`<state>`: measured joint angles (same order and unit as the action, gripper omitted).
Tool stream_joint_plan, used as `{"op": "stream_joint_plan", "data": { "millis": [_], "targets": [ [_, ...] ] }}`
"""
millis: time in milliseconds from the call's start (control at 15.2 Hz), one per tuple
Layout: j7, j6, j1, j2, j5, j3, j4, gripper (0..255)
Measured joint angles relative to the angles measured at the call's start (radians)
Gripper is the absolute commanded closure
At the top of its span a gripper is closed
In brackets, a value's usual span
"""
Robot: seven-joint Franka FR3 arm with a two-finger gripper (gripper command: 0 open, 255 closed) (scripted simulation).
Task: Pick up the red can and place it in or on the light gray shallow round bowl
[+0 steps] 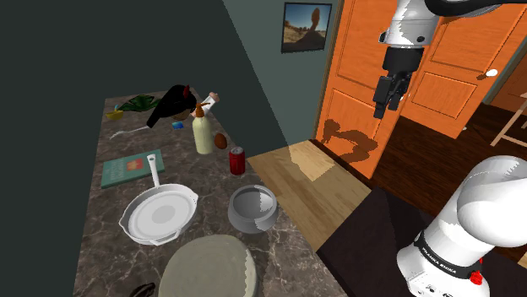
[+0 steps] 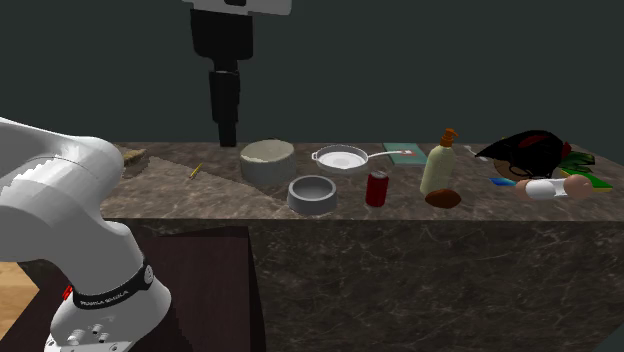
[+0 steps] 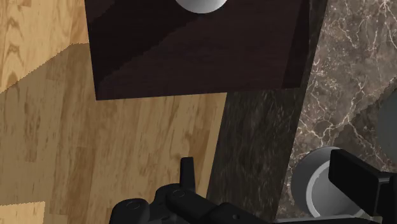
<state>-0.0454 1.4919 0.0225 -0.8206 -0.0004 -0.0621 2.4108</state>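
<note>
The red can (image 1: 237, 160) (image 2: 377, 188) stands upright near the dark marble counter's edge. Close beside it sits the light grey shallow round bowl (image 1: 252, 208) (image 2: 312, 194) (image 3: 316, 186), with nothing in it. My black gripper (image 1: 388, 97) (image 2: 228, 125) (image 3: 273, 184) hangs high in the air, off the counter and over the wooden floor, far from both. In the wrist view its fingers stand apart with nothing between them, and the bowl shows past the nearer finger (image 3: 359, 184).
A white pan (image 1: 160, 213) (image 2: 340, 157) and a larger ridged grey pot (image 1: 209, 268) (image 2: 268, 160) flank the bowl. A cream bottle (image 1: 203, 131) (image 2: 438, 168), a brown egg-like thing (image 1: 220, 140), a teal book (image 1: 131, 168) and a black bag (image 1: 173, 103) lie beyond the can. An orange door (image 1: 355, 101) stands behind.
</note>
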Motion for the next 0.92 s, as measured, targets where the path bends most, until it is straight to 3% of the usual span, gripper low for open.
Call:
{"op": "stream_joint_plan", "data": {
  "millis": [198, 924],
  "targets": [
    [0.012, 0.032, -0.005, 0.03, 0.009, 0.011, 0.0, 0],
    [0.119, 0.342, -0.051, 0.363, 0.068, 0.111, -0.052, 0]
  ]
}}
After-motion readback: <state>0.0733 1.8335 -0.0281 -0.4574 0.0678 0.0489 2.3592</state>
